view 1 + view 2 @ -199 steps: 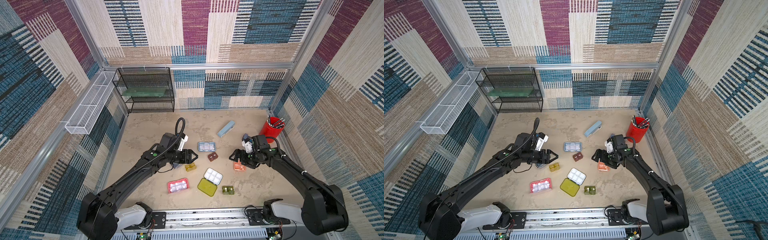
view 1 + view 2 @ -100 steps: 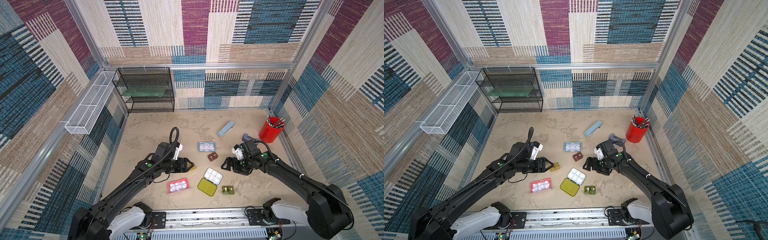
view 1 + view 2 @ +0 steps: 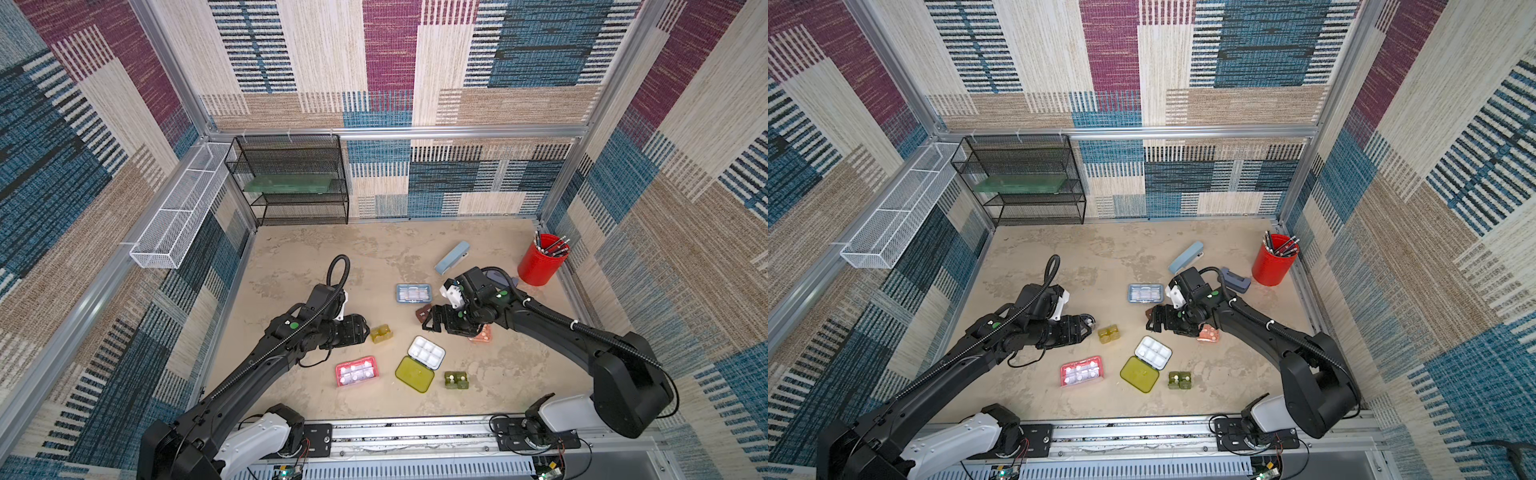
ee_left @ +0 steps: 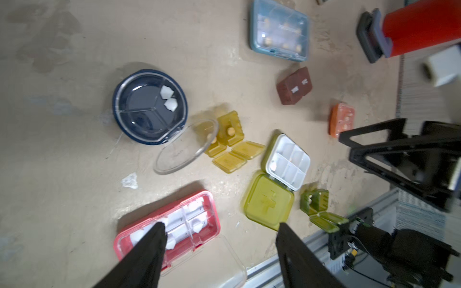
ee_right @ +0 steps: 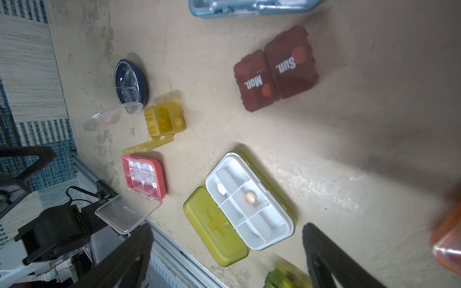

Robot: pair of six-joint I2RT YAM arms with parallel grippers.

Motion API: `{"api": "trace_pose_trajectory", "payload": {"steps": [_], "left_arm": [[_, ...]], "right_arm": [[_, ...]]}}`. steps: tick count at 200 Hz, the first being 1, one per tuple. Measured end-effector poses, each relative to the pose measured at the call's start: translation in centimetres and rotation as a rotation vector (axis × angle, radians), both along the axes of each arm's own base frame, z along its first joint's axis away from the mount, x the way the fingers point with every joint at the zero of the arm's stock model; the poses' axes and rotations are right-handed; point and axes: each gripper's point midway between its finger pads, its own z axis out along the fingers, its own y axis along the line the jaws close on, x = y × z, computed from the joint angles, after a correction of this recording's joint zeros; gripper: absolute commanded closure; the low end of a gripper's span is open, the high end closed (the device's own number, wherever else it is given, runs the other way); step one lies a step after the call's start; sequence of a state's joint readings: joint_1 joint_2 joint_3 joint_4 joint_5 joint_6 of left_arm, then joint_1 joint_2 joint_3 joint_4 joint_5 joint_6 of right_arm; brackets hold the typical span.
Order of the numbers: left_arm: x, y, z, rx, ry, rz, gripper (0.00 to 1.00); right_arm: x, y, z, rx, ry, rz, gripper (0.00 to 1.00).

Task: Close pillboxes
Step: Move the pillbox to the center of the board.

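Note:
In the left wrist view the round black pillbox [image 4: 149,107], amber one [image 4: 228,129], pink one [image 4: 174,224], yellow-green one with white tray [image 4: 287,162] and dark green one [image 4: 314,202] lie with lids open. The light blue [image 4: 279,37] and brown [image 4: 294,86] boxes are closed. The orange box [image 3: 482,333] sits under my right arm. My left gripper [image 4: 220,225] is open and empty, just left of the amber box. My right gripper [image 5: 228,227] is open and empty over the yellow-green box [image 5: 239,202], beside the brown box [image 3: 424,311].
A red cup of pens [image 3: 542,259] stands at the back right, a grey-blue block [image 3: 1235,279] beside it. A pale-blue stapler [image 3: 452,257] lies behind the boxes. A black wire shelf [image 3: 291,183] and white wire basket [image 3: 178,216] line the back left. A metal rail [image 3: 395,428] bounds the front.
My left gripper drew back toward the front, away from the amber box. My right gripper moved left off the orange box toward the brown one, uncovering the grey-blue block.

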State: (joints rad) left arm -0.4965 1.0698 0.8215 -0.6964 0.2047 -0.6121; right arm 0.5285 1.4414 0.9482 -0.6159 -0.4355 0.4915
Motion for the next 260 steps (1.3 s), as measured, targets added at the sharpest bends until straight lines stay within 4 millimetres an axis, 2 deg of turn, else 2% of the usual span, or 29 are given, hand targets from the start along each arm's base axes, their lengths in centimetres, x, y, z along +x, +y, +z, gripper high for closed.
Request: {"api": "trace_pose_trajectory", "payload": {"steps": [53, 85, 103, 144, 192, 260], "left_arm": [[0.7, 1.5, -1.3, 0.053, 0.053, 0.046, 0.23], [2.5, 3.7, -2.3, 0.025, 0.098, 0.152, 0.23], [3.8, 4.3, -3.2, -0.023, 0.133, 0.207, 0.23], [5.9, 3.3, -5.6, -0.142, 0.239, 0.263, 0.23], [7.7, 2.5, -6.9, -0.225, 0.290, 0.301, 0.23], [8.1, 2.9, -7.7, -0.233, 0.319, 0.328, 0.23]], "right_arm": [[1.9, 1.1, 1.2, 0.004, -0.041, 0.031, 0.05], [2.5, 1.5, 1.5, 0.007, -0.055, 0.039, 0.05], [2.8, 1.7, 1.7, 0.006, -0.054, 0.040, 0.05], [3.9, 2.2, 2.4, 0.008, -0.063, 0.044, 0.05], [5.4, 3.1, 3.3, 0.019, -0.086, 0.047, 0.05], [5.5, 2.9, 2.5, 0.002, -0.061, 0.045, 0.05]]}}
